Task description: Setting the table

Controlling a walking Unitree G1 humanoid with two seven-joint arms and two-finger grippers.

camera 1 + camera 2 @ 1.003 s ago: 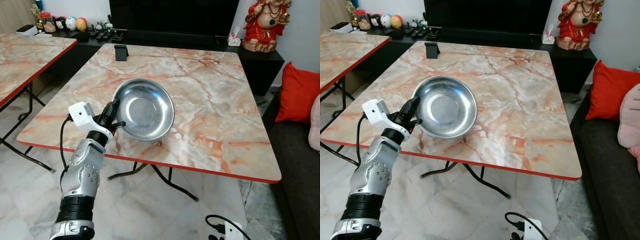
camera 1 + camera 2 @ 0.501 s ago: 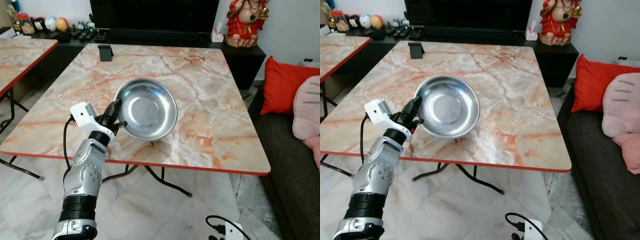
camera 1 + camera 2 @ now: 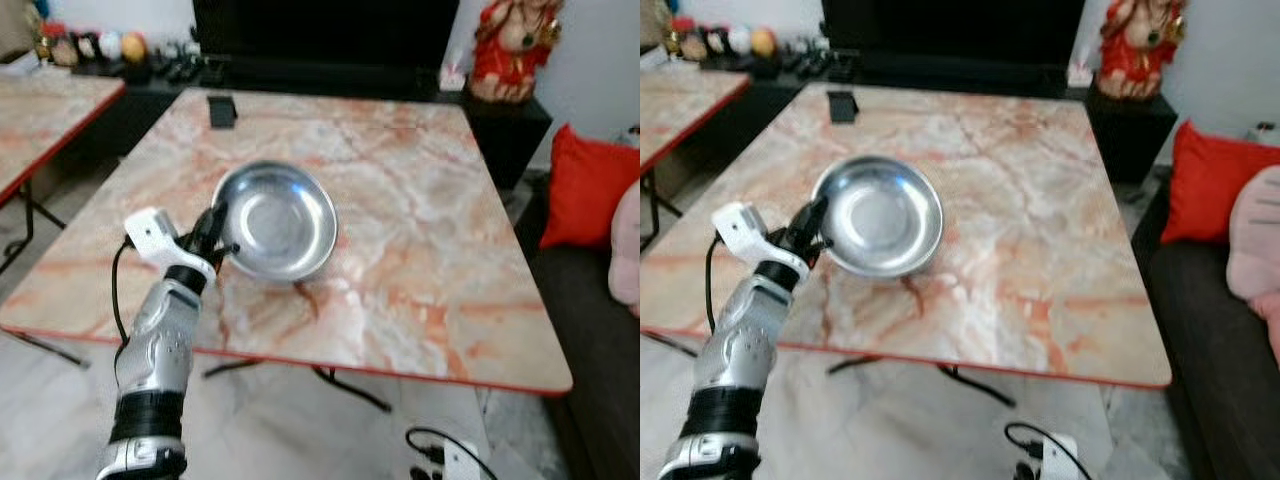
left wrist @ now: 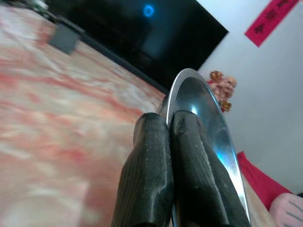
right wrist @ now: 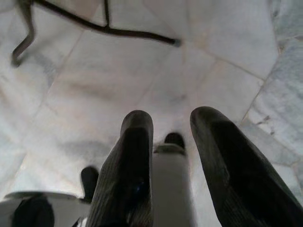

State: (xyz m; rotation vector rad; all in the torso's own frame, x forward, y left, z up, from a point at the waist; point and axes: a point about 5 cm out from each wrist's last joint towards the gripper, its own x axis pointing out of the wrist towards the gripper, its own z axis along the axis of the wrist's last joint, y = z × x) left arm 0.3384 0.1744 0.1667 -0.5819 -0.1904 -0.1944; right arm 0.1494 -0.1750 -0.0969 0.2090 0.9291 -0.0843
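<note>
The view has swung and gone blurred, so the camera has moved. Against the table, the bowl shows little shift in the left gripper.

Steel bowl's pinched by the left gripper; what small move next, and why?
Probably lower the steel bowl flat onto the marble table. The left gripper clamps its near rim, and the bowl looks tilted above the tabletop, so opening now might drop it.
</note>
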